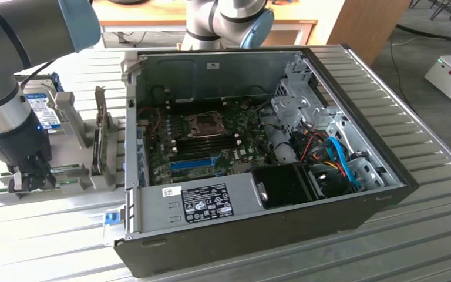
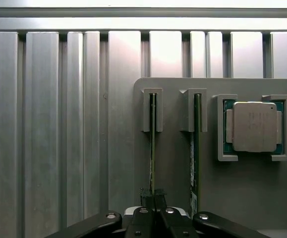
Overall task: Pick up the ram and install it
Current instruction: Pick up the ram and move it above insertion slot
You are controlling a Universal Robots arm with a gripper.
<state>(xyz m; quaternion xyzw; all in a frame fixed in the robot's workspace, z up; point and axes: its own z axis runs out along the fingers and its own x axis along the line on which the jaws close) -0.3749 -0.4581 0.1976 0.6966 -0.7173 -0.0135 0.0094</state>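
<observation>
Gripping the ram (image 2: 152,148), the gripper (image 2: 153,201) has its fingers clamped on the stick's thin edge. The ram stands on edge in a slot of the grey holder (image 2: 175,168), beside a second stick (image 2: 197,148) and a processor chip (image 2: 255,126). The holder sits at the exterior view's left of the open computer case (image 1: 234,249).

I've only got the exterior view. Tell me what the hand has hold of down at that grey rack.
Observer: The hand is shut on the ram, a thin stick standing on edge.
Operator: Report whether it's out of the rack.
Observer: No, its far end sits in a slot of the grey rack.
Operator: Say what's next to it.
Observer: A second stick stands in the neighbouring slot, apart from the held one.
</observation>
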